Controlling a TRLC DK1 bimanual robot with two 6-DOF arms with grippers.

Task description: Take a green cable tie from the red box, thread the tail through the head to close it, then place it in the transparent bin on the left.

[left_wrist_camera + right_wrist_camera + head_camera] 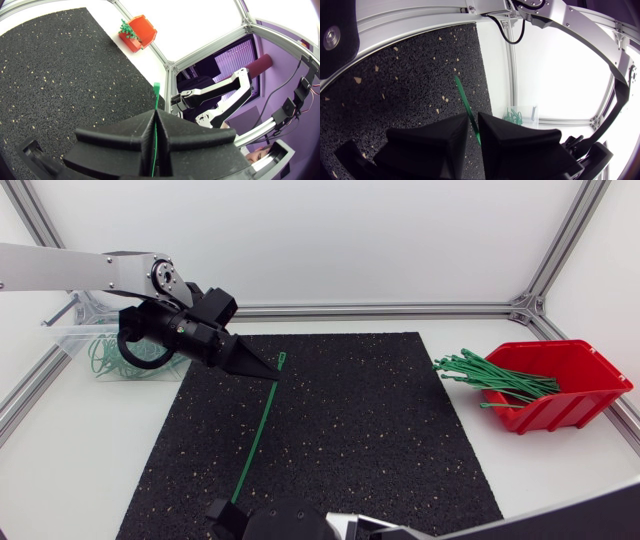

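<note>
My left gripper (266, 371) is shut on a green cable tie (258, 430) just below its head, which pokes out past the fingertips (156, 92). The tie hangs slanting over the black mat, its tail reaching down to my right gripper (228, 512) at the front edge. In the right wrist view the tail (465, 100) passes through a narrow gap between the slightly parted fingers (450, 131) of that gripper (472, 120), so it is open. The red box (570, 385) at the right holds several green ties (495, 375). The transparent bin (70, 335) at the far left holds looped ties.
A black speckled mat (380, 440) covers the middle of the table. Aluminium frame rails (400, 308) run along the back and sides. The red box (141, 29) shows far ahead of the left gripper, and the bin (522, 115) lies beyond the right gripper.
</note>
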